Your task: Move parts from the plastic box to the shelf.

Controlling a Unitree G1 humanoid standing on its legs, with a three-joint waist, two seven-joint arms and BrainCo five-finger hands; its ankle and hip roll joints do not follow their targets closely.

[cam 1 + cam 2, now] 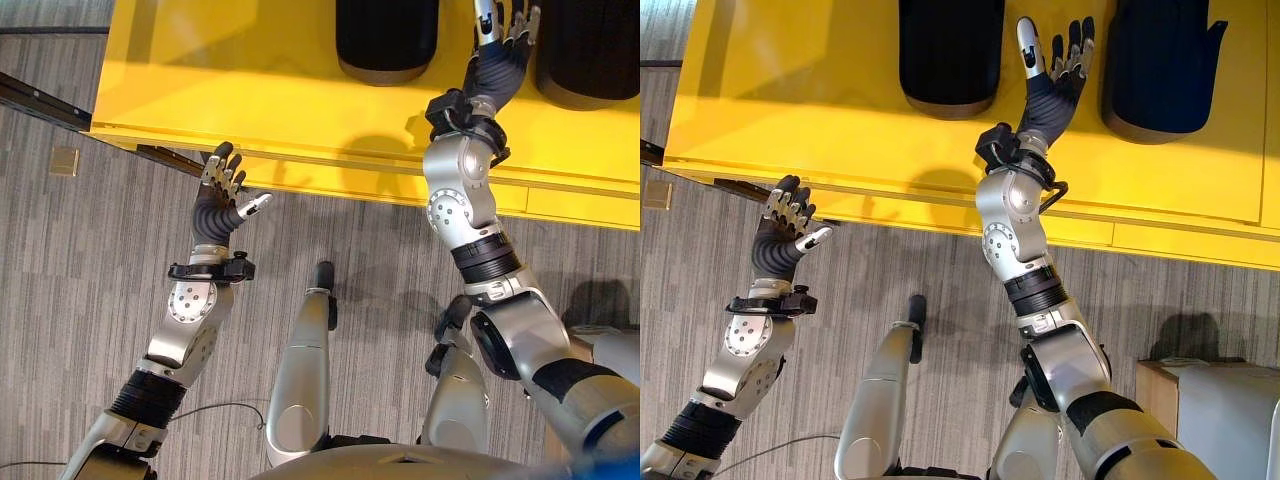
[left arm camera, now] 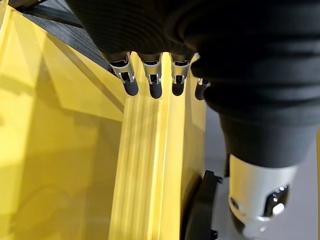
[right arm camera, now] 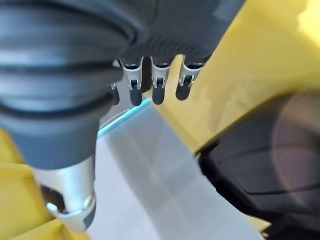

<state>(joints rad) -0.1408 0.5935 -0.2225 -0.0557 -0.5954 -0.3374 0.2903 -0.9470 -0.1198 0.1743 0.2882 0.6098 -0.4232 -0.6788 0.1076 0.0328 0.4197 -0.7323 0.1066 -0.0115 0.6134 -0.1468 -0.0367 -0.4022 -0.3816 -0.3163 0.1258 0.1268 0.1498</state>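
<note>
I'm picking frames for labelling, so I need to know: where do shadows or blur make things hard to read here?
Left eye view: the right hand and arm cast a soft shadow on the yellow shelf, edges still readable. Right wrist view: the black part is out of focus. Left wrist view: the left hand is sharp, with bright bands on the shelf.

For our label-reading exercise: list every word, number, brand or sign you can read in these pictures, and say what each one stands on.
None can be read.
The yellow shelf shows no print.
The two black parts on it carry no visible label.
The left robot hand and right robot hand, both open and empty, show no markings.
</note>
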